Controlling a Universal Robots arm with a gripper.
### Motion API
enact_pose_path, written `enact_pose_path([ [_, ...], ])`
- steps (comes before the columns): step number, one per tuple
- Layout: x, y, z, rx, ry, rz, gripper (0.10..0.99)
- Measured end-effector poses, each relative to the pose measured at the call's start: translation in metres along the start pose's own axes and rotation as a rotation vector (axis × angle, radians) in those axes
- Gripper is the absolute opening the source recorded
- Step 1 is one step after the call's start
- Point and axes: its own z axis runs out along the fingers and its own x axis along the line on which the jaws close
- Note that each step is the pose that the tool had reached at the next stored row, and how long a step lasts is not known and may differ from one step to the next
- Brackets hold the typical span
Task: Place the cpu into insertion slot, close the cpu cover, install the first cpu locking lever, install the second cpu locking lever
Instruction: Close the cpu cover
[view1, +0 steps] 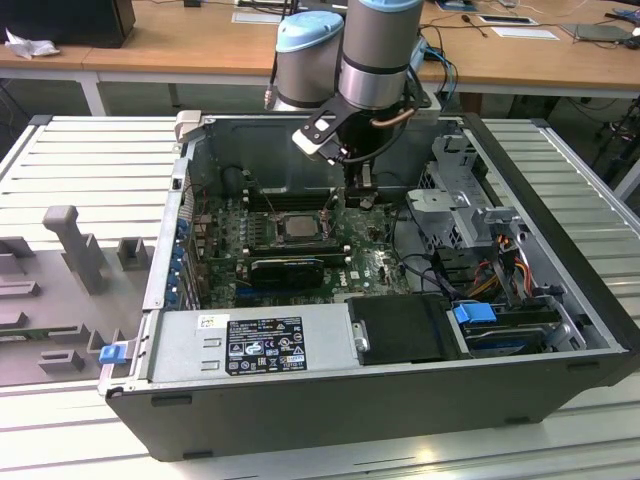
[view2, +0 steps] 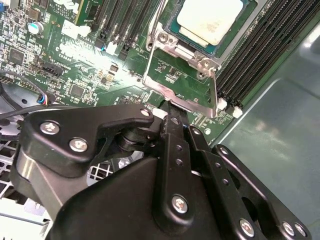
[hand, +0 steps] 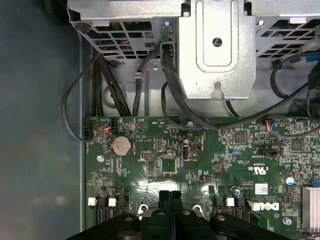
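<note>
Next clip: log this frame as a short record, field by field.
setting: computer case lying open, motherboard exposed
cpu: seated in its socket, top uncovered
cpu cover: open, not down over the cpu
gripper: fingers together, tip at the cpu cover's free edge; a pinch cannot be told

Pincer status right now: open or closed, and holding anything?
Pincer: closed, tips at the cpu cover edge; whether it grips the cover cannot be told.
</note>
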Motion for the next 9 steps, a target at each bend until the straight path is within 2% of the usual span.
enact_pose_path([
  [9,0.0,-0.0023,0.0,0.0,0.0,0.0,0.106],
])
